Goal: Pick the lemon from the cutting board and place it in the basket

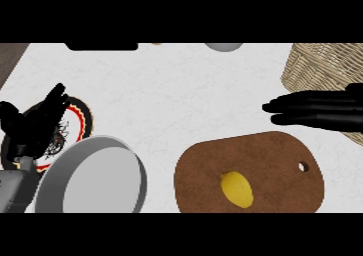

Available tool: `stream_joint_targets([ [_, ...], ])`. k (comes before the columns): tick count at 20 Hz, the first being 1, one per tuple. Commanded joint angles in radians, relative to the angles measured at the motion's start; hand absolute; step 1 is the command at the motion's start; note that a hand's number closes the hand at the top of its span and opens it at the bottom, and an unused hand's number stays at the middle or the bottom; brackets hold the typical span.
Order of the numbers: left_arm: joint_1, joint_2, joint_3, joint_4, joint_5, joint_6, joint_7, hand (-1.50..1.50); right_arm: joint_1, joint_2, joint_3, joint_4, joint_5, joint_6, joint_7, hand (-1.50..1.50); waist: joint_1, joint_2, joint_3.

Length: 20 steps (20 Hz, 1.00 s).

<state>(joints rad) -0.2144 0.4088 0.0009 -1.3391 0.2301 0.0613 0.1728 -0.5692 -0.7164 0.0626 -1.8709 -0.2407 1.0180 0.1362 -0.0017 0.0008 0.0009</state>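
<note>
Lemon (237,189): yellow, oval, lying on round brown cutting board (272,155).

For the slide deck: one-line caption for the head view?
Lemon lies on the brown cutting board; open right robot hand hovers beside the wicker basket, not yet grasping.

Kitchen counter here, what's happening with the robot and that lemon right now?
Nothing is held yet. The lemon lies on the round brown cutting board near the lower edge of the view. The right robot hand hovers open above the board's far side, in front of the wicker basket at upper right. The left robot hand rests open at the left, over a patterned plate beside a grey bowl. The lemon is not in the basket.
</note>
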Motion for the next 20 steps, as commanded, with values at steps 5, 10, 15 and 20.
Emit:
stream_joint_targets([
  [5, 0.033, -0.046, -0.019, -0.089, -0.041, 0.033, 0.050, 0.00, 0.264, 0.182, 0.038, -0.114, 0.373, -0.044, -0.233, -1.50, 0.004, -0.001, 0.001],
  [10, 0.035, -0.056, 0.001, -0.064, -0.038, 0.007, 0.017, 0.00, 0.312, 0.256, 0.147, 0.018, 0.620, -0.207, -0.441, -1.50, 0.012, 0.002, 0.001],
  [15, 0.004, -0.025, 0.033, -0.058, -0.039, -0.022, 0.050, 0.00, 0.291, 0.375, 0.260, 0.162, 0.670, -0.300, -0.449, -1.50, 0.011, 0.001, 0.000],
  [20, 0.001, -0.063, 0.043, -0.041, -0.061, -0.022, 0.040, 0.00, 0.259, 0.375, 0.313, 0.282, 0.839, -0.364, -0.520, -1.50, 0.007, 0.001, -0.001],
])
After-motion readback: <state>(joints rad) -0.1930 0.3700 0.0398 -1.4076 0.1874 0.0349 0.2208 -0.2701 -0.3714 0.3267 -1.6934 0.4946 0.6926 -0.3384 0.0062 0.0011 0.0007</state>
